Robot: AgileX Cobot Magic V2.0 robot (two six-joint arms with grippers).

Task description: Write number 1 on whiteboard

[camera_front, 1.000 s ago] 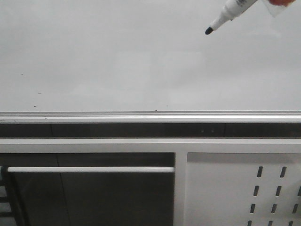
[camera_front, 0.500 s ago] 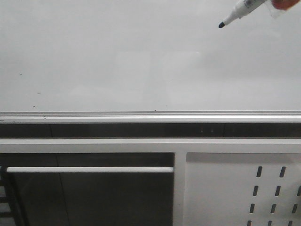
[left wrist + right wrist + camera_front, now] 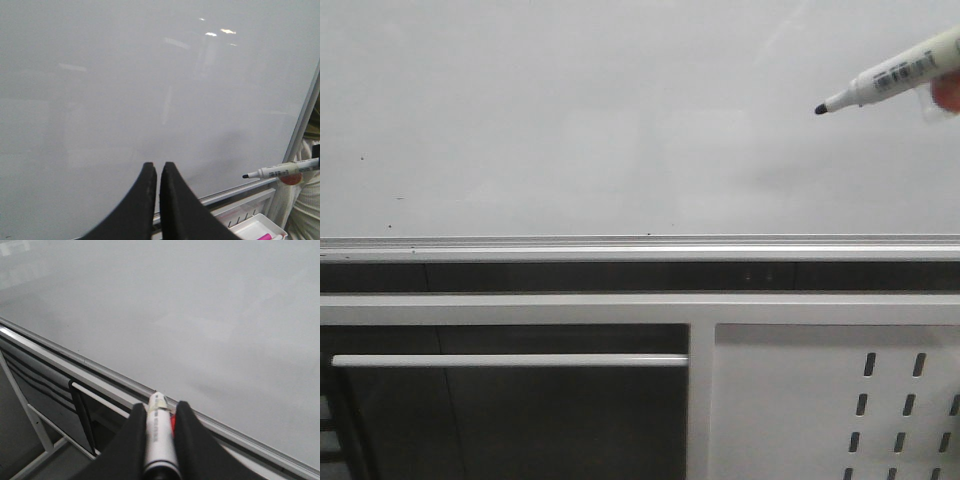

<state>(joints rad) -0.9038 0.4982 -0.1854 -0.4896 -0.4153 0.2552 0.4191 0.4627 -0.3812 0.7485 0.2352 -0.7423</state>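
Pinching a white marker (image 3: 159,437) between its two black fingers (image 3: 192,440), the right pincer (image 3: 159,415) holds the barrel so that it runs out between the fingertips toward the whiteboard (image 3: 200,315). In the front view the marker (image 3: 890,78) enters from the right edge, lying at a slant with its dark tip lowest and pointing left, set against the upper right part of the whiteboard (image 3: 570,120); whether the tip touches the surface cannot be told. An orange-red patch shows just behind the barrel at the edge of that view. The board is a pale grey, glossy sheet with no stroke of the number 1 on it; only a few small dark specks sit near its lower left. A silver rail (image 3: 620,245) runs along the board's lower edge, and below it stand a white frame, a horizontal white bar (image 3: 510,360) and a grey slotted panel (image 3: 840,400) at lower right. The left pincer (image 3: 157,172) has its black fingers pressed almost together with nothing between them, pointed at the blank whiteboard (image 3: 125,90). From that wrist the marker (image 3: 280,171) is seen well off to one side, near the board's framed edge, and a white tray (image 3: 252,227) with a pink item in it lies below the rail.
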